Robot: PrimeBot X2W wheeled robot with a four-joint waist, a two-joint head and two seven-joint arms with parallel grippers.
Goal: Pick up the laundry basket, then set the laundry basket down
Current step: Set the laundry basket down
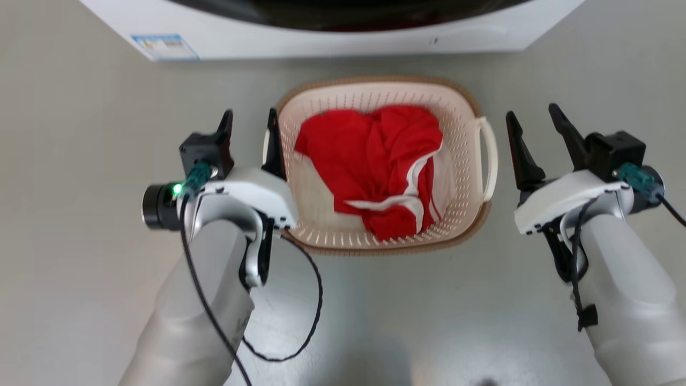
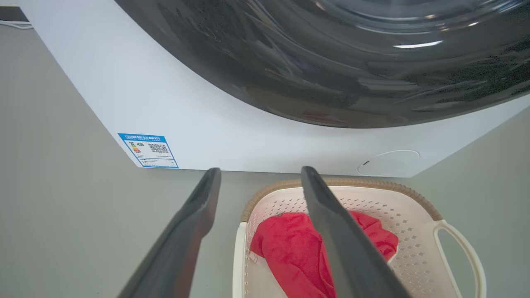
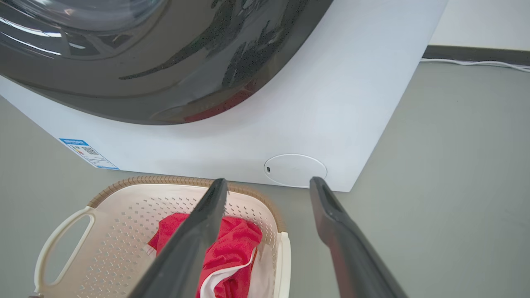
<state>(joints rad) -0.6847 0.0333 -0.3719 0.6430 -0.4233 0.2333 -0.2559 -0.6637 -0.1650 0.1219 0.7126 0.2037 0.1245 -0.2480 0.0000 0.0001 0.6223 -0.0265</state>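
Basket (image 1: 465, 161) is sitting on the floor (image 1: 80, 225), holding red cloth (image 1: 375, 155), with the washer (image 1: 343, 40) at its 12 o'clock. Left gripper (image 1: 248, 119) at 9 o'clock and right gripper (image 1: 532, 113) at 3 o'clock are flanking it, jaws wide, gripping nothing. Pickup is judged not yet begun; grasping, lifting and setting down are all remaining.

Cream laundry basket (image 1: 461, 115) upright on floor, red cloth inside.
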